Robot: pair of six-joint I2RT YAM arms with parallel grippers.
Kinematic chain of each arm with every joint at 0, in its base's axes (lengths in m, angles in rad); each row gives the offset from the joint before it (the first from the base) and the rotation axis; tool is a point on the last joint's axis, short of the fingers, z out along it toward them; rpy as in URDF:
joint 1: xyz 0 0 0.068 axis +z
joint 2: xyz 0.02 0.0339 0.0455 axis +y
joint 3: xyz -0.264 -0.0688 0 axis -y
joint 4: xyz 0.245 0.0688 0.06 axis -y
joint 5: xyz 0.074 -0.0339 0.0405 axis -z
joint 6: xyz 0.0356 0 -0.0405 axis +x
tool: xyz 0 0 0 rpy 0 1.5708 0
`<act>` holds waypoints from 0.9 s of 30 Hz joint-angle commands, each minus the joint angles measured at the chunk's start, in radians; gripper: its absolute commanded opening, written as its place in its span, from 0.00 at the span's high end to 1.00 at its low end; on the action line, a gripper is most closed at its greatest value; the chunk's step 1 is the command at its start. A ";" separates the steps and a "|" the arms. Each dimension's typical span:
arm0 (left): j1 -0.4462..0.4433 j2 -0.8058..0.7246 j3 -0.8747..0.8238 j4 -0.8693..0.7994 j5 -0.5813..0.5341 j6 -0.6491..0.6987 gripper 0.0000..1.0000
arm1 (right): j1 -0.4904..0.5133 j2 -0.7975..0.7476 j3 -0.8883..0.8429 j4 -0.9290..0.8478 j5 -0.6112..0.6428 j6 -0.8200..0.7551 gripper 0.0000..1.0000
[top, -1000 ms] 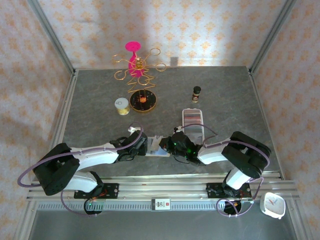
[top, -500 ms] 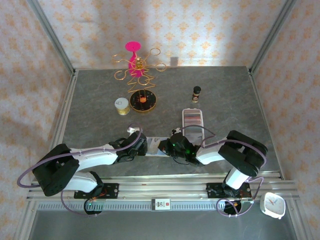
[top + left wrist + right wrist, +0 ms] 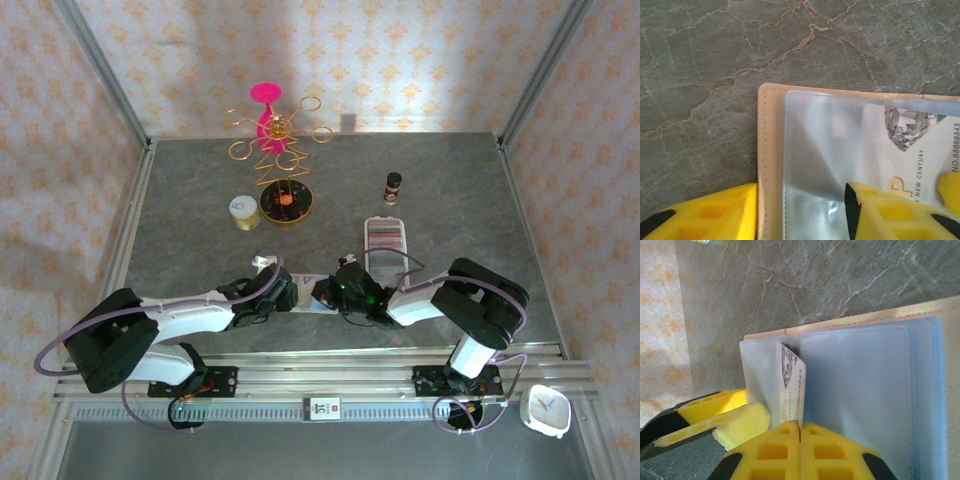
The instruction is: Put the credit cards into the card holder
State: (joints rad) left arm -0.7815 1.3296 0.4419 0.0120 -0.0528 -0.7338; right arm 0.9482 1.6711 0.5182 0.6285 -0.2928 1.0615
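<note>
A beige leather-like folding card holder lies open near the grey table's near edge. A white diamond-printed credit card sits partly inside its clear sleeve. Other thin cards stand rowed farther back.

White-shelled, black-jointed left arm and right arm; looping purple cables; yellow ribbed plastic fingers, black bases.

Card holder between left gripper and right gripper, card partly in its sleeve, tray behind to the right.
</note>
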 commanded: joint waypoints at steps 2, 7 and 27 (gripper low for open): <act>-0.004 -0.015 -0.051 0.008 -0.015 -0.042 0.47 | 0.011 0.019 0.036 -0.070 -0.020 -0.040 1.00; -0.001 -0.055 -0.087 0.078 0.013 -0.060 0.47 | 0.010 0.027 0.062 -0.099 -0.023 -0.059 1.00; 0.008 -0.118 -0.159 0.188 0.053 -0.069 0.57 | 0.011 0.093 0.225 -0.275 -0.051 -0.181 1.00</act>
State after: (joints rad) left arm -0.7719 1.2297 0.3000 0.1841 -0.0341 -0.7959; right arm 0.9482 1.7485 0.6975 0.4358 -0.3237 0.9394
